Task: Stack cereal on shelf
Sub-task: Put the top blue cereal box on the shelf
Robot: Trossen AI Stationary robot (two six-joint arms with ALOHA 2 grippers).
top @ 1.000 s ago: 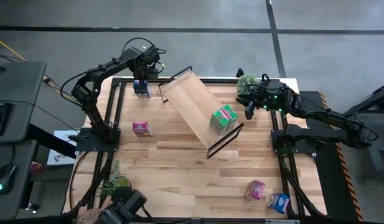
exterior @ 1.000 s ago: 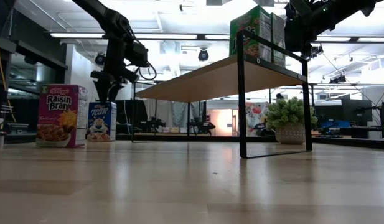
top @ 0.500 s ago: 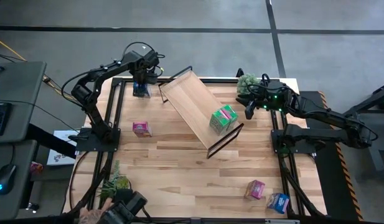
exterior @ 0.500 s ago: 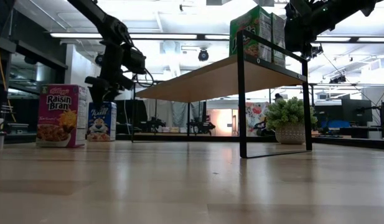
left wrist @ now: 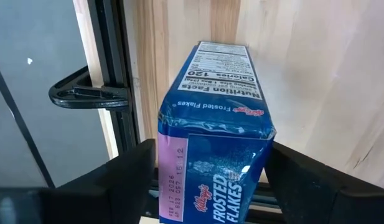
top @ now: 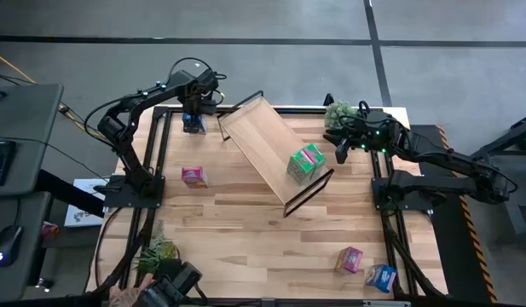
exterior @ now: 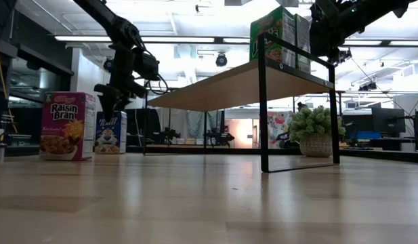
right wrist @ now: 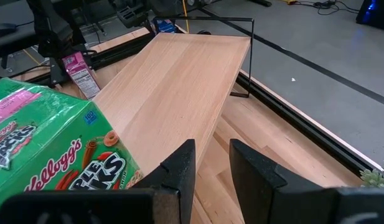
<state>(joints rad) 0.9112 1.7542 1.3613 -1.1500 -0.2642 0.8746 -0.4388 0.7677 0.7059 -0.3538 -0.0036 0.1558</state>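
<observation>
My left gripper (top: 193, 115) is at the table's far left, lowered over a blue Frosted Flakes cereal box (left wrist: 210, 112) that stands upright on the tabletop (exterior: 110, 135). The shelf (top: 267, 145) lies diagonally mid-table and rests on its black frame ends (exterior: 263, 102). Two green cartons stand on its right end. My right gripper (top: 341, 153) hovers just off that end, holding nothing, its fingers (right wrist: 179, 174) a narrow gap apart. My left gripper straddles the blue box near its top edge (left wrist: 179, 155), one finger (left wrist: 132, 180) on the front face and the other on the back face. The fingers come from above, pointing down. The box stays upright with its base on the table (exterior: 110, 152).
A pink Raisin Bran box (top: 193, 176) stands left of the shelf. A pink carton (top: 350, 258) and a blue one (top: 381, 277) sit near the table's near right corner. Potted plants stand at the far right (top: 339, 115) and near left (top: 160, 251).
My left gripper has come down from just above the blue box until its fingers stand around the box's top. The box has not left the table. The right arm has kept still.
</observation>
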